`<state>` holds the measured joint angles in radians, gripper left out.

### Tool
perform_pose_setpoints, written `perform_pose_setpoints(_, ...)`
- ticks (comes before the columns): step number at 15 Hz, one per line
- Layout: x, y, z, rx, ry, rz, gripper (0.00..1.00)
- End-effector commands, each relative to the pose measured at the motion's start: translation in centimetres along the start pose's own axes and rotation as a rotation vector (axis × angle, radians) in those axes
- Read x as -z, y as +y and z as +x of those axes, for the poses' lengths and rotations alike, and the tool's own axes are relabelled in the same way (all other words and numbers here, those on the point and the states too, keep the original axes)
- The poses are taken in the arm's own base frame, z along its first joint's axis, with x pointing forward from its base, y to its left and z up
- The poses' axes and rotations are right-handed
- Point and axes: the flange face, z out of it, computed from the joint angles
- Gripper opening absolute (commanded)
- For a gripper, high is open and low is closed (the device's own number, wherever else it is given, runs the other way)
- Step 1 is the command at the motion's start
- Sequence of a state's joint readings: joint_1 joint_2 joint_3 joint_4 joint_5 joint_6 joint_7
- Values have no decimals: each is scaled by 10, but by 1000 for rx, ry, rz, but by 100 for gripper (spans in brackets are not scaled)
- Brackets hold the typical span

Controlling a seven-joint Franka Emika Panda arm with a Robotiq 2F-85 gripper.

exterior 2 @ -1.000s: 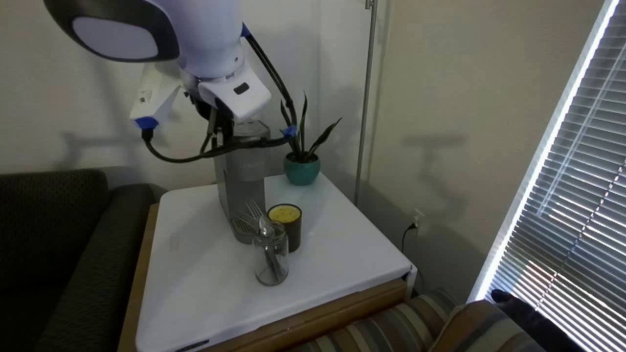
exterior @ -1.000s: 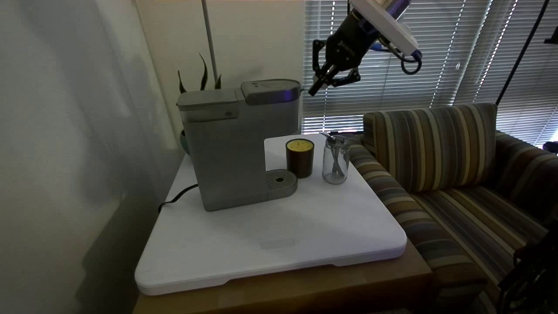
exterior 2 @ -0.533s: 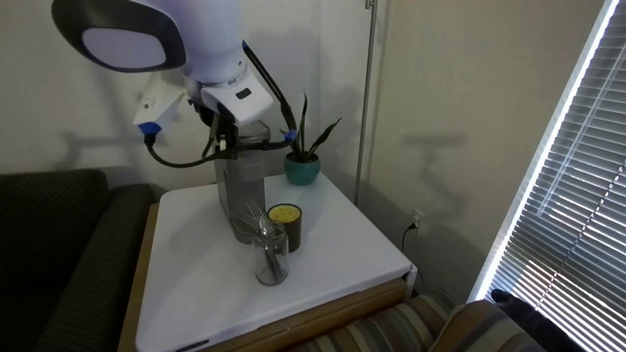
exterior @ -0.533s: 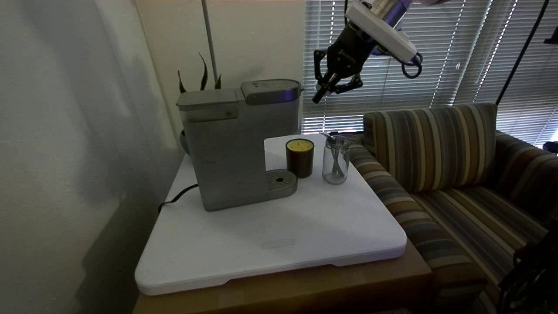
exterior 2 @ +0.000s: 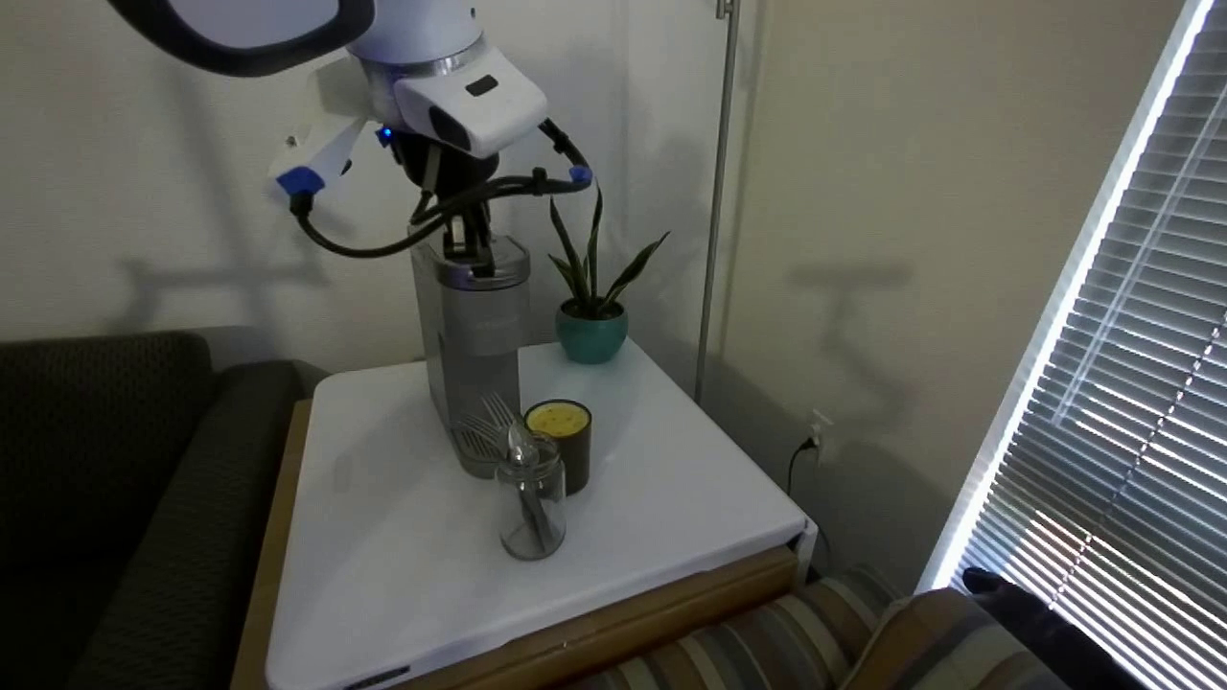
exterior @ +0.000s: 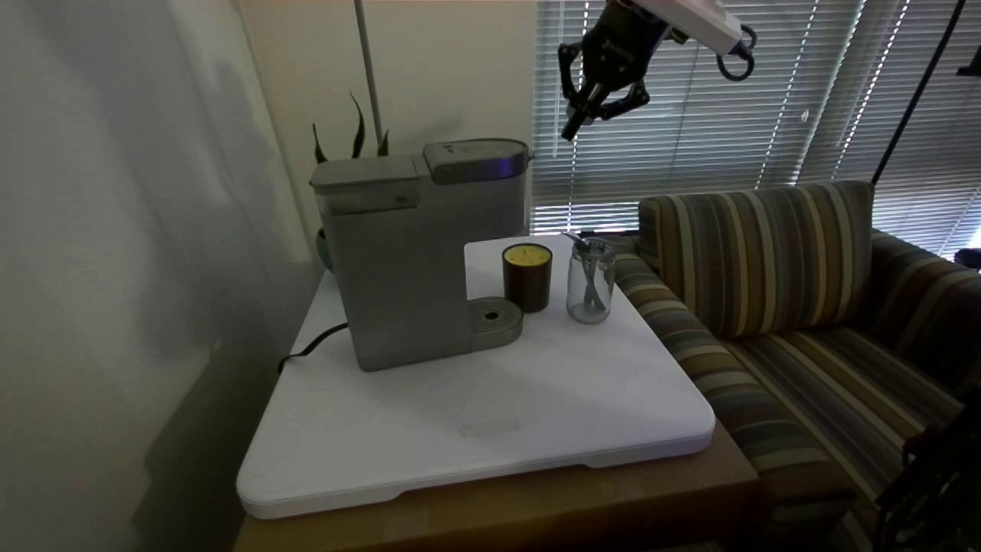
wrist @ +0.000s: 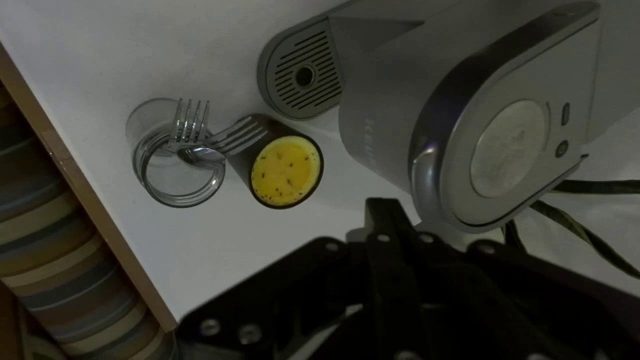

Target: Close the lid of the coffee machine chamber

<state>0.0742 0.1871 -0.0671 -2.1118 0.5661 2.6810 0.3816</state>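
In an exterior view, we saw the boxy grey coffee machine (exterior: 406, 284) upright on a smooth white table top (exterior: 582, 399), with a dark cylindrical cup (exterior: 527, 290) and a clear glass jar (exterior: 607, 287) near its front. The machine's grey-silver, round-edged lid (exterior: 475, 151) lay level on its upper front, with a bluish sheen along the darker rim. We found the black two-fingered gripper (exterior: 569, 136) slanting down to the picture's left, apart from the lid, its fingers together at the tips.

In an exterior view that took in a teal plant pot (exterior 2: 591, 335), we watched the white jointed arm (exterior 2: 470, 96) reach down from the top edge, a black cable (exterior 2: 369, 253) looping beside its wrist. The gripper hung across our sight of the lid, hiding part of it.

In the wrist view, we saw the lid from above: matte grey, with a paler round disc (wrist: 510, 147) and two small dark buttons (wrist: 561, 148). Lettering (wrist: 371, 142) ran along the machine's front, too faint for us to read surely. The gripper's fingers pointed up from the bottom edge, closed against each other.
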Motion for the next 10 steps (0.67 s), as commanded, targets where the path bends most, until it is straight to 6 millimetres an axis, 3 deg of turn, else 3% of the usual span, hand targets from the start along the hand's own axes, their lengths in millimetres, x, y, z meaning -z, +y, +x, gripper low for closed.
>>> perform_pose_setpoints(1, 1, -13, 2, -16, 21, 39, 0)
perform_pose_setpoints(6, -6, -29, -3, -23, 43, 75, 0)
perform_pose_setpoints(10, -8, -23, -2, -32, 60, 59, 0)
